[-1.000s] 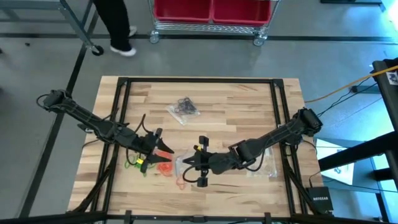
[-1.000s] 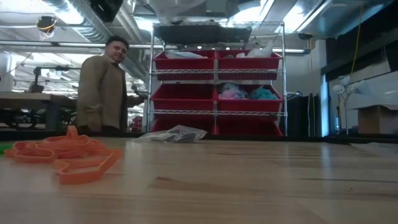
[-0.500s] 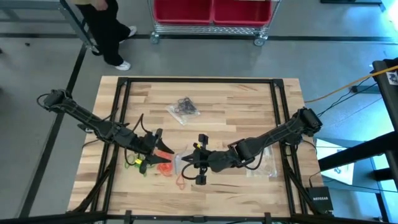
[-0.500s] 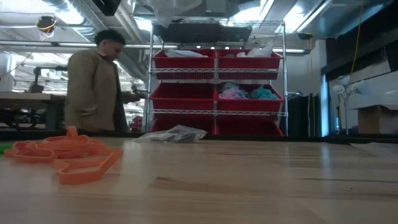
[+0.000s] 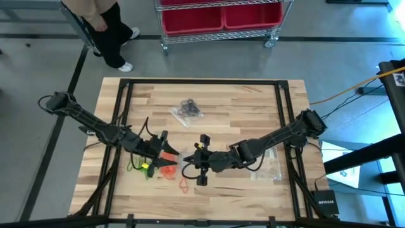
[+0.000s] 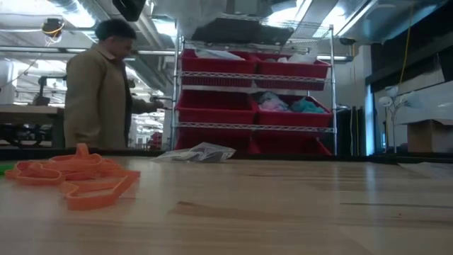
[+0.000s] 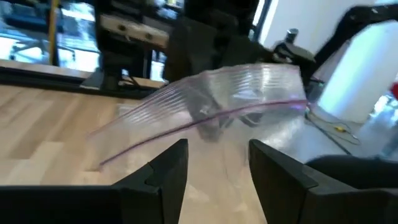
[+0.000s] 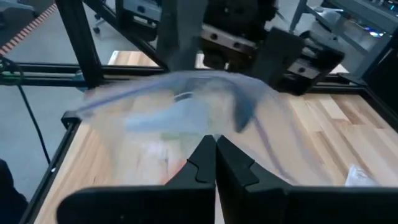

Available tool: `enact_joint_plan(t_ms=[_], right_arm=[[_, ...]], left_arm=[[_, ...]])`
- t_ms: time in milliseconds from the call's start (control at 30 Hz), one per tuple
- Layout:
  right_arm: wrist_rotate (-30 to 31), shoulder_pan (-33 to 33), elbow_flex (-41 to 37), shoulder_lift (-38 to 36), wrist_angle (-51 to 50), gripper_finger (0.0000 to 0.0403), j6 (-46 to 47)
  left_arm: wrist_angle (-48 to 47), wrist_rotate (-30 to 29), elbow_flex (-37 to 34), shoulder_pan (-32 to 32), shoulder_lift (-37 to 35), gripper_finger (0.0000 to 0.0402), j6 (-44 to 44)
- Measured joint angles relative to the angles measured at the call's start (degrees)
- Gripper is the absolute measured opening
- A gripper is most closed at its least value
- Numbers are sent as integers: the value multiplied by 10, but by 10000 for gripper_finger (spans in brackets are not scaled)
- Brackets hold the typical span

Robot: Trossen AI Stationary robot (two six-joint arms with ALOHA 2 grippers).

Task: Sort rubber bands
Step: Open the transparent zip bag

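The right claw (image 5: 188, 163) is clamped on a clear bag (image 8: 186, 112); hold it steady so the left claw (image 5: 166, 151), fingers apart, can load orange bands (image 5: 168, 170).

I'm working in a workshop or lab. I see a wire rack (image 6: 255, 99) of red bins (image 6: 212, 110), exposed ceiling ducts (image 6: 106, 21), and concrete floor (image 5: 209, 60).

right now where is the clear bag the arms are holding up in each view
High view: the clear bag sits low centre, between the left gripper and right gripper.
Low view: not in it; only the orange bands show at left.
Left wrist view: it fills the centre, just past the open fingers.
Right wrist view: it spreads across the middle, above the shut fingers.
Shared landmark: the wooden table.
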Motion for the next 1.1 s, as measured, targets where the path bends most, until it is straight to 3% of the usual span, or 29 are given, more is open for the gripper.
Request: enact_joint_plan(t_ms=[200, 467, 667, 833, 1100], right_arm=[[-3, 1, 0, 1, -1, 0, 0], [7, -10, 0, 1, 3, 0, 30], [26, -18, 0, 18, 13, 0, 133], [-49, -18, 0, 52, 93, 0, 177], [-75, -18, -1, 56, 50, 0, 149]], left_arm=[[1, -11, 1, 13, 1, 134, 2], [3, -19, 1, 17, 17, 9, 15], [-4, -148, 1, 15, 19, 1, 40], [-107, -297, 1, 28, 19, 0, 37], [-249, -296, 1, 55, 14, 0, -45]])
